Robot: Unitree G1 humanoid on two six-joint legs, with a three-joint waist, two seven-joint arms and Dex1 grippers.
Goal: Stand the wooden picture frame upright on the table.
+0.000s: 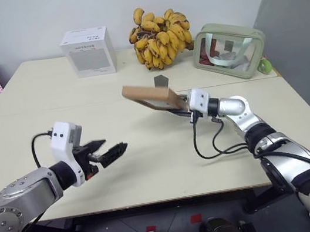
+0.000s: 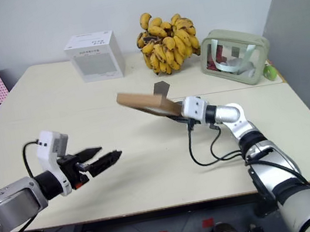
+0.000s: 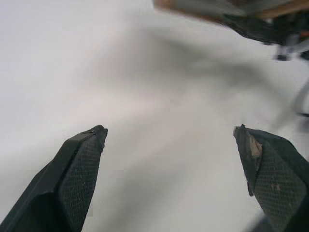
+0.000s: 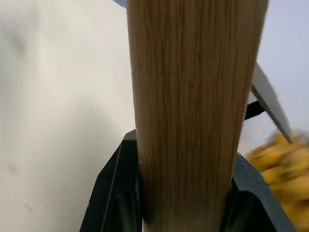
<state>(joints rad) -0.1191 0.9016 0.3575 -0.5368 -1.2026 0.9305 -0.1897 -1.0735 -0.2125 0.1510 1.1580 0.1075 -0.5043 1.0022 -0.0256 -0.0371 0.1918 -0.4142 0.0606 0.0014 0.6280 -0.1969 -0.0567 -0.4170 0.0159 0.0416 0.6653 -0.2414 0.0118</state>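
From the head, the right gripper [image 1: 181, 104] is squeezed shut on the wooden picture frame [image 1: 153, 96] and holds it in the air over the middle of the table [image 1: 151, 164]. The frame lies almost flat and tilted, not touching the top, and its stand flap [image 1: 162, 81] sticks up from the back. The left gripper [image 1: 112, 153] hangs off to the left, well apart from the frame, with its fingers spread and nothing in them. The left wrist view looks past two wide-apart black fingers [image 3: 77, 174] at bare table, with the frame's edge far off. In the right wrist view the frame's light wood edge [image 4: 193, 106] runs straight up between the two jaws, held tight on both sides. To do this step well, I think the frame should be turned until its bottom edge faces the table — flap pointing back — then set down softly and let go only when it rests on both the edge and the flap, or it may tip over.
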